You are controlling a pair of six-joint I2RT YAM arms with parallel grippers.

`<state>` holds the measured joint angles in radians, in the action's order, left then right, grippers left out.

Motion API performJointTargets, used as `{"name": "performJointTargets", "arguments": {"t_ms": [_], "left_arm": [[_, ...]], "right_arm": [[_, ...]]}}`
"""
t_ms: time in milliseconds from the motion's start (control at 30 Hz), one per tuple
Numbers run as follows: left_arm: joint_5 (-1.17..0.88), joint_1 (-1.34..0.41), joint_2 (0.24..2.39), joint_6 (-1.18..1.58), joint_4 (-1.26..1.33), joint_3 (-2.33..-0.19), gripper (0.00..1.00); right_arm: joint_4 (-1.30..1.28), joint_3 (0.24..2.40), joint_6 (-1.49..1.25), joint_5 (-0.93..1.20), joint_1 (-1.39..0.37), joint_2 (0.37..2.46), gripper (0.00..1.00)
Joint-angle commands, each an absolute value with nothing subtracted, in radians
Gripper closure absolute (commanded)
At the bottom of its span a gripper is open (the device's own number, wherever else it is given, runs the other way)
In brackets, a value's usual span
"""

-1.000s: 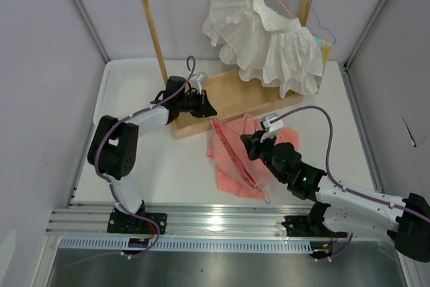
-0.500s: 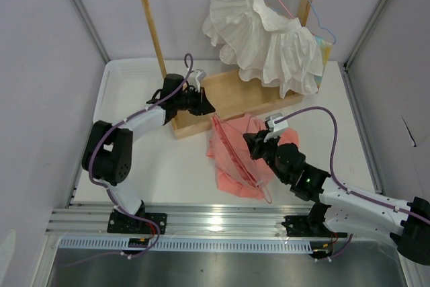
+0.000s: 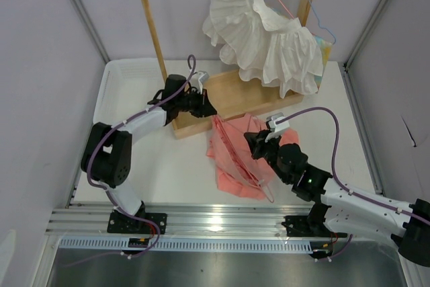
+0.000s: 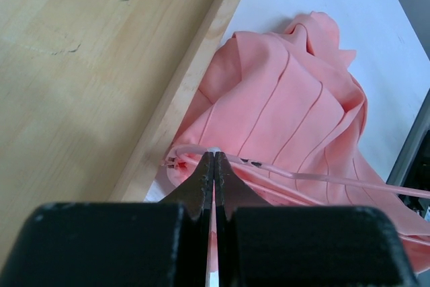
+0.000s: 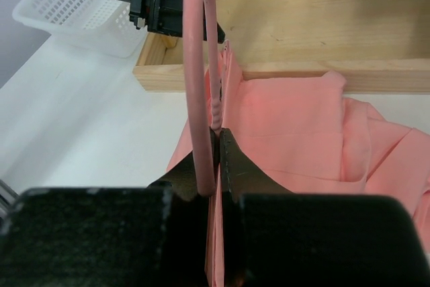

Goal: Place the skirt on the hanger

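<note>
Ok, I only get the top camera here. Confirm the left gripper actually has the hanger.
Observer: Left wrist view: the left gripper is shut on the hanger wire at its end, beside the edge of the wooden base.
Operator: Check the right one.
Observer: Right wrist view: the right gripper is shut too, with pink wire pinched in it and arching up in front.
Operator: Report the skirt.
Observer: The skirt lies beneath the wire, pleats up, touching that edge.
</note>
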<state>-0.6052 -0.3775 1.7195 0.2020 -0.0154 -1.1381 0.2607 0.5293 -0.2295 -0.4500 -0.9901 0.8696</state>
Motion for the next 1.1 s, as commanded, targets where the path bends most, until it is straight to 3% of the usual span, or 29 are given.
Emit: {"name": "performJointTargets", "arguments": {"t_ms": [0, 1067], "left_arm": [[-0.618, -0.408, 1.638, 0.206, -0.006, -1.138, 1.00], [-0.546, -0.477, 1.411, 0.249, -0.164, -1.203, 1.00]], "right_arm": [[0.357, 0.543, -0.196, -0.446, -0.982, 0.886, 1.00], [0.721, 0.448, -0.132, -0.411, -0.980, 0.836, 1.00]]}}
